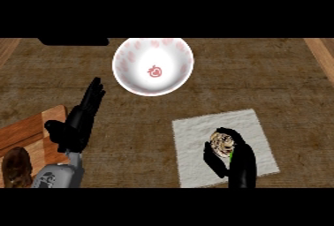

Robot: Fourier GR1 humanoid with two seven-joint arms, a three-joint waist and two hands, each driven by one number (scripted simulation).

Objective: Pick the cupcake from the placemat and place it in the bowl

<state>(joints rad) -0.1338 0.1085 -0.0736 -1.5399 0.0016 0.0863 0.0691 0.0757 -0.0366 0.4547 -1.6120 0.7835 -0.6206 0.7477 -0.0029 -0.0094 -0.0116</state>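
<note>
Head view, single frame, read left to right.

Near left: a wooden board (pixel 26 132) at the counter's edge with a brown object (pixel 16 167) on it; I cannot tell what that object is.

Left hand (pixel 75 126): just right of the board, fingers straight and pointing toward the far side, holding nothing. Resting, no part in the task at present.

Far centre: bowl (pixel 176 57), white with a red pattern inside. Nothing in it. It stands well apart from the placemat, far and to the left of it.

Near right: placemat (pixel 195 132), pale, lying flat on the brown counter (pixel 280 88). The cupcake (pixel 222 142) is over its middle. Right hand (pixel 240 161) comes in from the near edge, thumb on the cupcake's left and fingers curled round its right and near side, so I read it as closed on the cupcake. Whether the cupcake has left the mat I cannot tell from this angle.

Progress, my judgement: reach done, grasp made or nearly so. Not yet done: lift, carry far and left across the counter to the bowl, release inside it. Roughly the first third is complete.
</note>
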